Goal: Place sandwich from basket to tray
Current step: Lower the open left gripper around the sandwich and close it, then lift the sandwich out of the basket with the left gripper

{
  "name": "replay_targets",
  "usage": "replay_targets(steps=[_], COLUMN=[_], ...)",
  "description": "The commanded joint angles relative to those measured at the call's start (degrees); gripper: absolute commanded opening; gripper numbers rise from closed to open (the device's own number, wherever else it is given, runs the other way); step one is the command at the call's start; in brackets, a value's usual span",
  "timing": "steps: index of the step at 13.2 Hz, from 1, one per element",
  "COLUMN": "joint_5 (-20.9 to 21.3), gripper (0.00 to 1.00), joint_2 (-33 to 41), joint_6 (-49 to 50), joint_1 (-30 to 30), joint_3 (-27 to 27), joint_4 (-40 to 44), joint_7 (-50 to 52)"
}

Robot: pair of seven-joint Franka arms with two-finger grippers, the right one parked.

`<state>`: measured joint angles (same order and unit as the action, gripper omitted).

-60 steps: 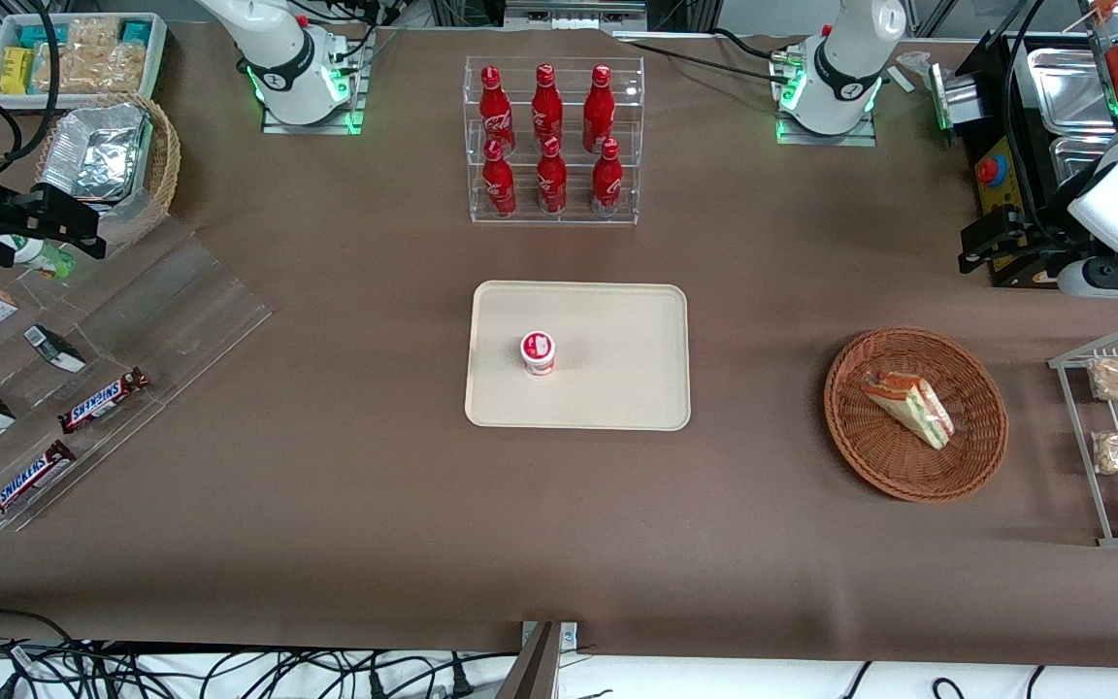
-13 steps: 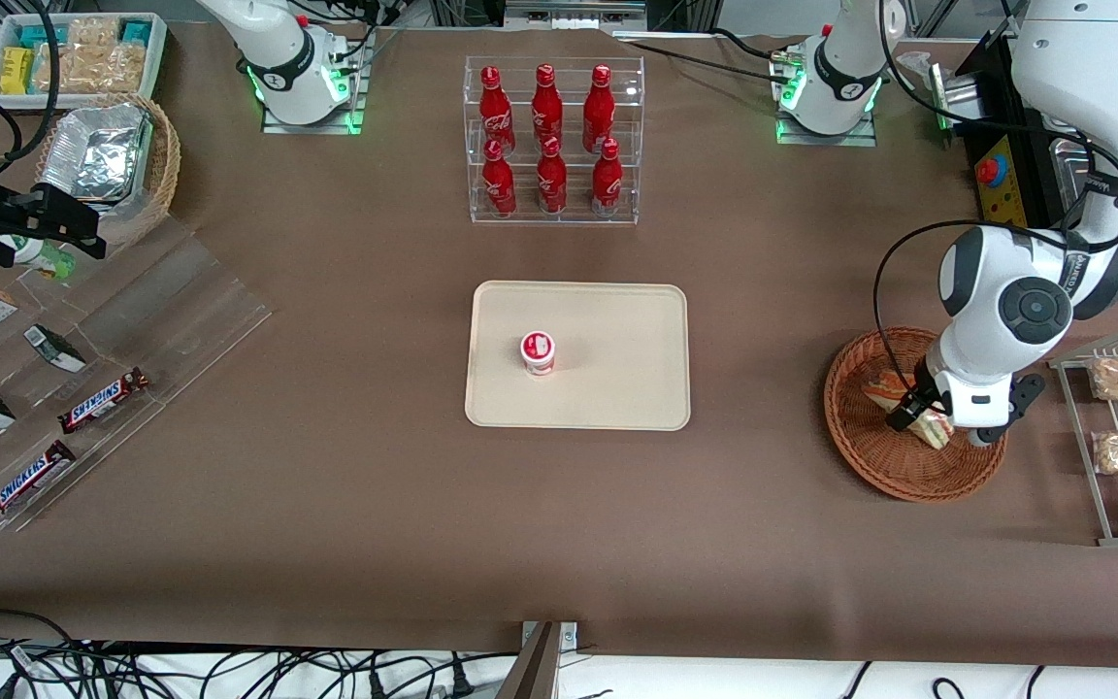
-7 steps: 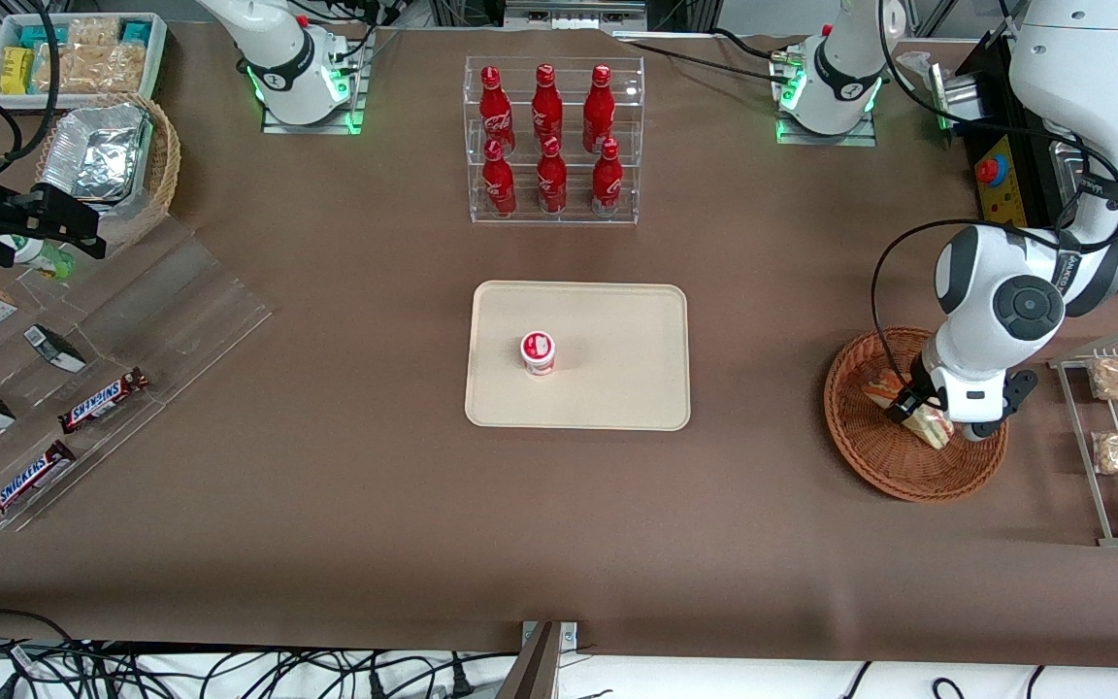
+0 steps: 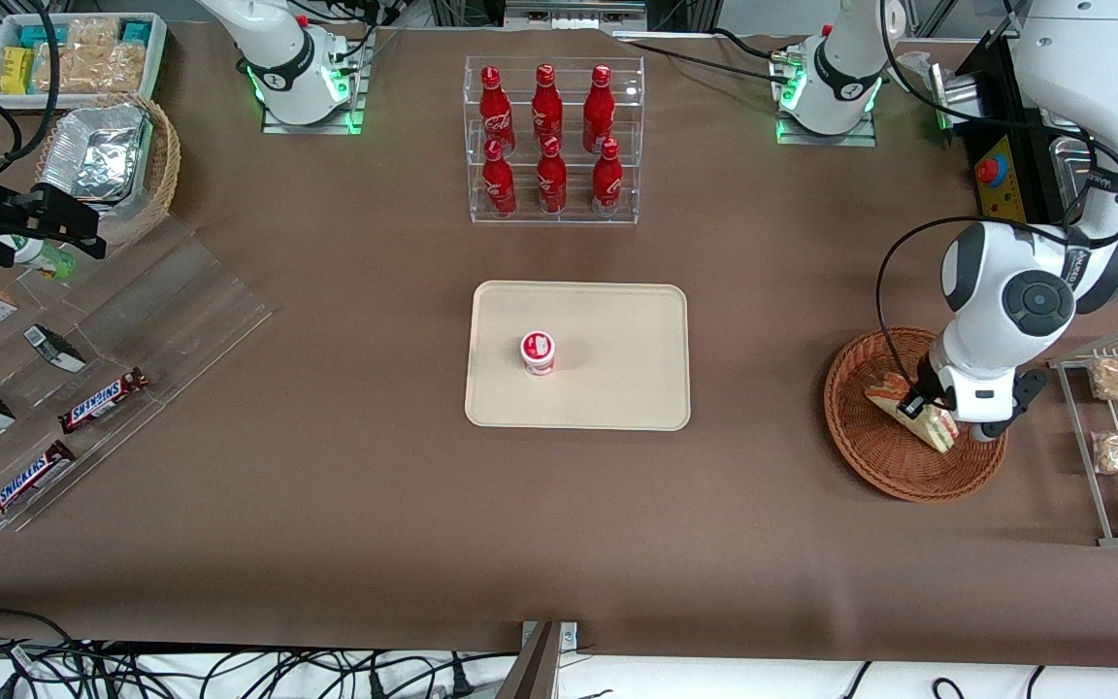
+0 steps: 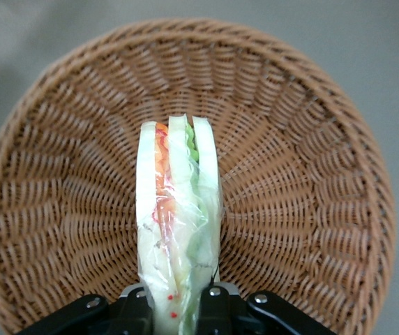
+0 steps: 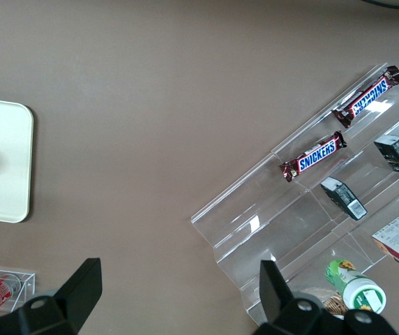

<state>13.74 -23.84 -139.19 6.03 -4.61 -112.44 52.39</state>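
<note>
Hidden in the front view: the fingertips of the gripper (image 4: 920, 408), masked by the white wrist of the working arm (image 4: 996, 320), which also covers part of the basket (image 4: 870, 456). Most of the sandwich (image 4: 933, 429) sticks out from under that wrist. Cut off in the left wrist view: the sandwich's near end, lost between the black fingers (image 5: 133, 317), and the basket's (image 5: 311, 139) rim at the edges. Hard to tell whether the sandwich rests on the weave or hangs just above it.

Shown only by the left wrist view: the gripper (image 5: 175, 317) clamped on the sandwich (image 5: 178, 230), one finger on each bread face, the wedge standing on edge with red and green filling between white slices, wrap crinkled near the grip. Shown by the front view: the tray (image 4: 617, 388) near the table's middle, well apart from the basket, carrying a small red-and-white cup (image 4: 538, 351); a clear rack of red bottles (image 4: 547, 136) farther from the camera than the tray; Snickers bars (image 4: 103, 400) on a clear stand toward the parked arm's end.

Against the picture half a second earlier: wrist and sandwich shifted slightly toward the working arm's end, the wedge showing a little more at its nearer tip. Against the earliest picture: sandwich then already standing on edge and alone in the basket, arm not over it.
</note>
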Motion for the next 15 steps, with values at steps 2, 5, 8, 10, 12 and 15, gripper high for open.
replay_targets(steps=[2, 5, 8, 10, 12, 15], joint_5=[0.58, -3.27, -4.86, -4.87, -4.78, -4.43], gripper=[0.08, 0.08, 0.09, 0.09, 0.09, 0.09], joint_2=[4.41, 4.33, 4.33, 4.24, 4.24, 3.80], joint_6=[10.92, 20.78, 26.24, 29.06, 29.15, 29.07], joint_1=[0.21, -0.05, -0.40, -0.49, -0.49, -0.75], joint_3=[-2.24, -5.75, -9.97, -13.65, -17.87, -23.67], joint_4=[5.01, 14.07, 18.91, 21.20, 21.65, 21.56], joint_7=[-4.13, -4.31, -4.31, -4.31, -4.23, -4.40])
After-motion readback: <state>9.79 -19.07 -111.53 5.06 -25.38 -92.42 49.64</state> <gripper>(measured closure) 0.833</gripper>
